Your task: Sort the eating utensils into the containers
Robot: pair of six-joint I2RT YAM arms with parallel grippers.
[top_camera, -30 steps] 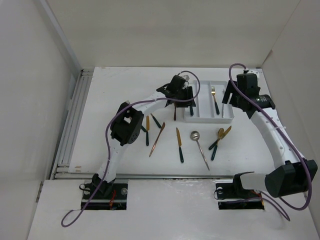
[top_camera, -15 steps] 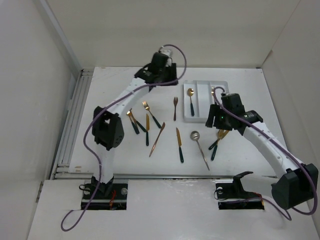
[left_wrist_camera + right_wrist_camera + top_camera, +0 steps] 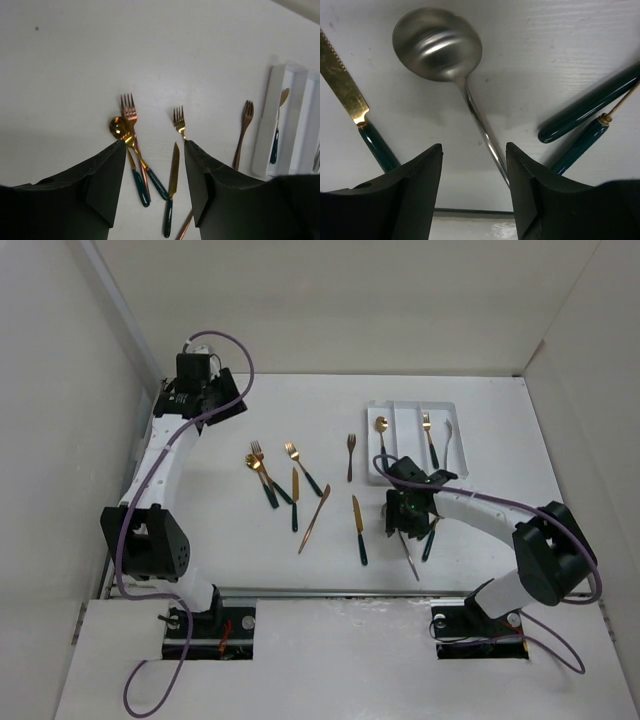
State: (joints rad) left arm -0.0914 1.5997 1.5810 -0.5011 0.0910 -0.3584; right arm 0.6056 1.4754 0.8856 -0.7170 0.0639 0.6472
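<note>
The white tray (image 3: 405,418) stands at the back right; it holds a gold spoon (image 3: 382,438), a gold fork (image 3: 428,436) and a silver piece (image 3: 447,436). Several utensils lie on the table: forks and a spoon (image 3: 262,478), knives (image 3: 357,528), a copper fork (image 3: 350,455). My right gripper (image 3: 404,512) is open, low over the silver spoon (image 3: 437,42), whose handle (image 3: 485,135) runs between the fingers near the right one. My left gripper (image 3: 205,400) is open and empty, high at the back left, and sees the forks (image 3: 131,125) and a knife (image 3: 172,187).
Two green-handled utensils (image 3: 590,112) lie just right of the silver spoon, and a gold knife (image 3: 345,85) lies to its left. The table's front edge (image 3: 470,212) is close below the right fingers. Walls enclose the table on the left, back and right.
My left arm has swung from the tray's left side to the far back left, leaving a gold spoon in the tray. My right arm came from the tray's right side down over the silver spoon.
</note>
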